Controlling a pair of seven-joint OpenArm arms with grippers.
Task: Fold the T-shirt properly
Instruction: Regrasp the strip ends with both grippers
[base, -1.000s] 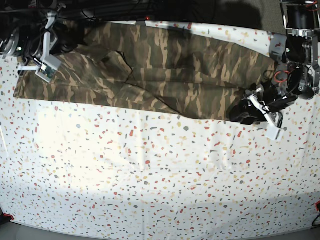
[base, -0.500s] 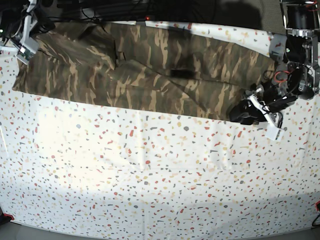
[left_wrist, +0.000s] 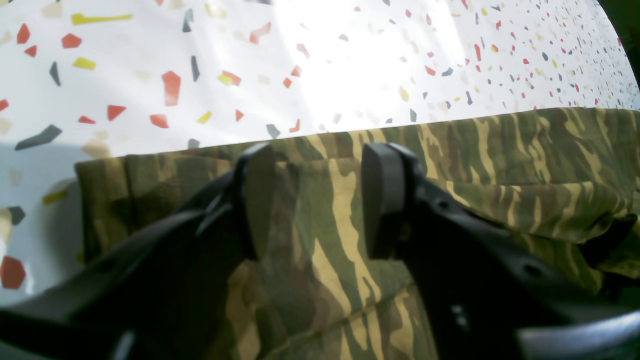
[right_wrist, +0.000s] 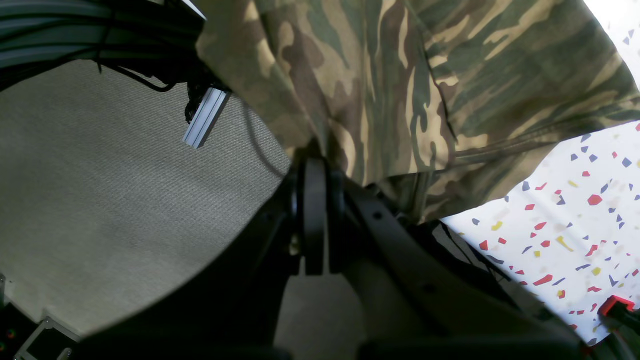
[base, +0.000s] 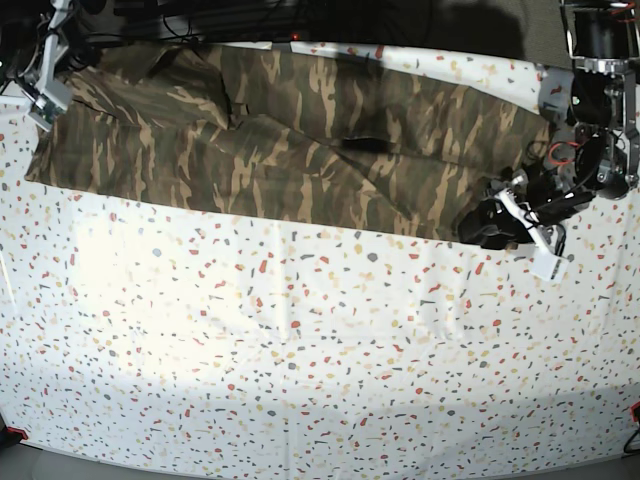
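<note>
The shirt (base: 300, 170) is lying on the surface (base: 320, 350), likely handling soft and limp, best pinched at edge corners. The right end effector (right_wrist: 320, 165) is clamping its cloth; the left (left_wrist: 317, 200) is partly open over it.

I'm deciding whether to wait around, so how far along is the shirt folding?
Partway, it seems. The T-shirt already lies as a long band across the table, with layers overlapping. In hand: the right end effector is closed on its cloth at one end, while the left end effector is open over the other. Left: that gripped part sits bunched and slanting, so it probably needs laying flat, then folding smaller.
</note>
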